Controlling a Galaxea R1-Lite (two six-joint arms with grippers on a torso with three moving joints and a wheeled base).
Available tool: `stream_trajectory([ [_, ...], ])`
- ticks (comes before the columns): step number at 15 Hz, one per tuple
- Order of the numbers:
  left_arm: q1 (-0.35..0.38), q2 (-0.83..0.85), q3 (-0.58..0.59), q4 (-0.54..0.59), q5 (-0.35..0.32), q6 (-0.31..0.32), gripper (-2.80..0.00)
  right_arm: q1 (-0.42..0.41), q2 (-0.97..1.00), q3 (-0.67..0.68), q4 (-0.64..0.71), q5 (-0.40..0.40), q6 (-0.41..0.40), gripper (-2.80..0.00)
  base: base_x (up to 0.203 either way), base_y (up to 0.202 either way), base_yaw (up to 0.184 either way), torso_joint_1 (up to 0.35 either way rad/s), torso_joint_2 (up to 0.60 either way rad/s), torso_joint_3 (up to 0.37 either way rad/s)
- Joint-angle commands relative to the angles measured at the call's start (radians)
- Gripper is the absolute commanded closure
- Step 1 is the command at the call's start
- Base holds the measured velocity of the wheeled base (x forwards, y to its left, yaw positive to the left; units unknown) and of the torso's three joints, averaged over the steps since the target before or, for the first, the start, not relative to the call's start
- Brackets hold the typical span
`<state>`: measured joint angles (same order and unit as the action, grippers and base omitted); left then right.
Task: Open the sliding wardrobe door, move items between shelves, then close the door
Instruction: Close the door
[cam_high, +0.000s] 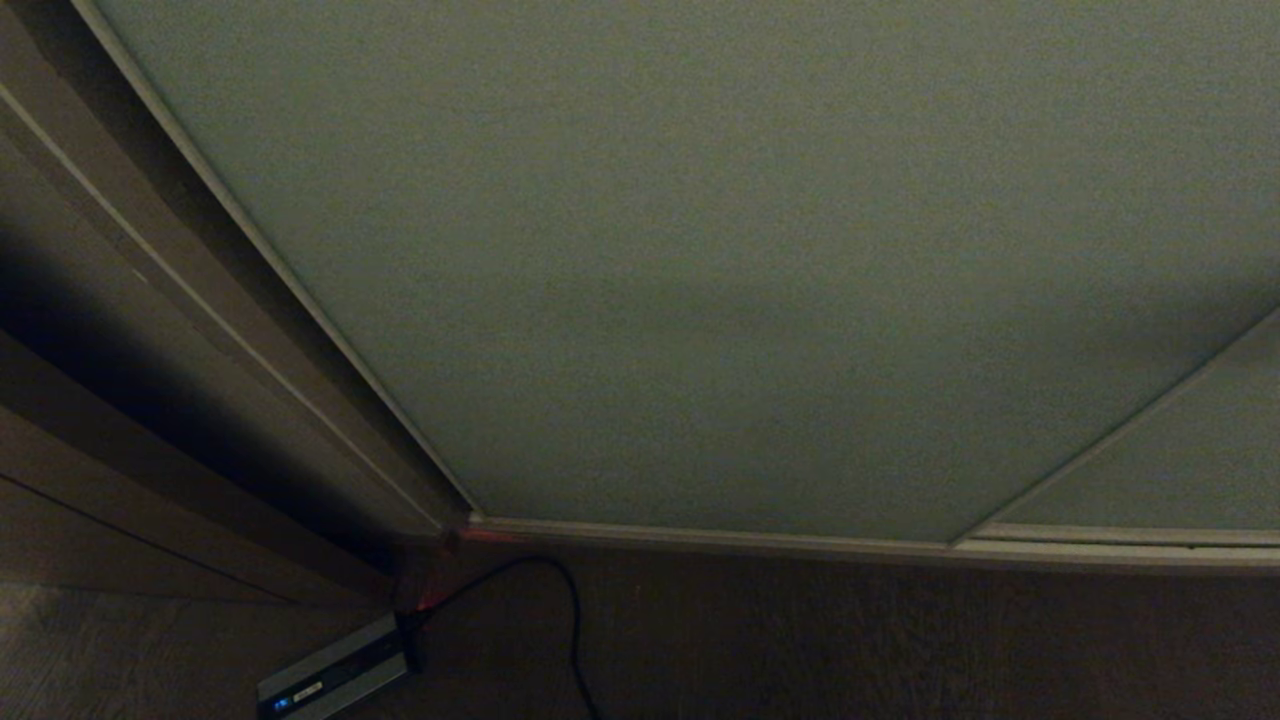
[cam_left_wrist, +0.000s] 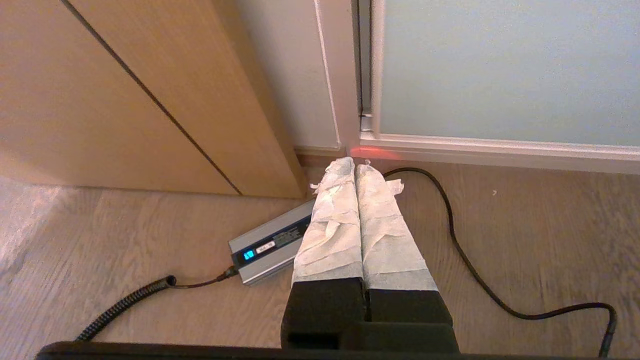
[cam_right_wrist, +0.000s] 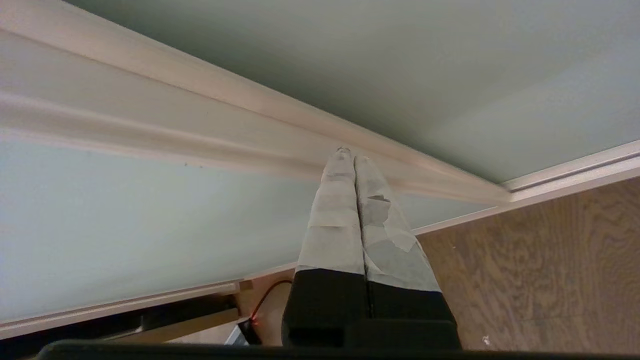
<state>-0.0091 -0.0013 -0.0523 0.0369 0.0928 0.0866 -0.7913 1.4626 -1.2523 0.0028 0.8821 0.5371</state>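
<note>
The sliding wardrobe door (cam_high: 700, 250) is a wide pale grey-green panel with a thin off-white rim, and it fills the head view. A second panel (cam_high: 1180, 470) overlaps it at the right. Neither arm shows in the head view. In the right wrist view my right gripper (cam_right_wrist: 350, 155) is shut, with nothing between its taped fingers. Its tips are at the off-white rim (cam_right_wrist: 280, 125) between the two panels; I cannot tell whether they touch it. My left gripper (cam_left_wrist: 355, 162) is shut and empty. It hangs low over the floor by the door's lower left corner (cam_left_wrist: 367, 135). The items and the shelves are hidden.
A grey charger box (cam_left_wrist: 270, 245) with a blue light lies on the wood floor by the door's left corner, and a black cable (cam_left_wrist: 465, 250) loops away from it. A light wooden panel (cam_left_wrist: 125, 100) stands to the left of the wardrobe frame.
</note>
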Motion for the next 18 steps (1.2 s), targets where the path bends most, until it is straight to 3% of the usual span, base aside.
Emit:
stream_trajectory([
  [1,0.000,0.001,0.000,0.000,0.001,0.001,0.00,-0.002,-0.063,0.032,-0.001,0.001,-0.014,0.00,0.000,0.000,0.000,0.000,0.00,0.000],
  [4,0.000,0.001,0.000,0.000,0.001,0.001,0.00,0.000,-0.196,0.126,0.006,-0.067,-0.151,0.00,0.000,0.000,0.000,0.000,0.00,0.000],
  [7,0.000,0.001,0.000,0.000,0.001,0.001,0.00,0.056,-0.361,0.244,0.000,-0.269,-0.283,0.00,0.000,0.000,0.000,0.000,0.00,0.000],
  [10,0.000,0.001,0.000,0.000,0.001,0.001,0.00,0.186,-0.533,0.416,-0.010,-0.471,-0.433,0.00,0.000,0.000,0.000,0.000,0.00,0.000],
  [13,0.000,0.001,0.000,0.000,0.001,0.001,0.00,0.386,-0.727,0.614,-0.039,-0.670,-0.532,0.00,0.000,0.000,0.000,0.000,0.00,0.000],
  [15,0.000,0.001,0.000,0.000,0.001,0.001,0.00,0.490,-0.878,0.766,-0.042,-0.743,-0.562,0.00,0.000,0.000,0.000,0.000,0.00,0.000],
  [18,0.000,0.001,0.000,0.000,0.001,0.001,0.00,0.618,-1.120,0.970,-0.021,-0.784,-0.592,0.00,0.000,0.000,0.000,0.000,0.00,0.000],
])
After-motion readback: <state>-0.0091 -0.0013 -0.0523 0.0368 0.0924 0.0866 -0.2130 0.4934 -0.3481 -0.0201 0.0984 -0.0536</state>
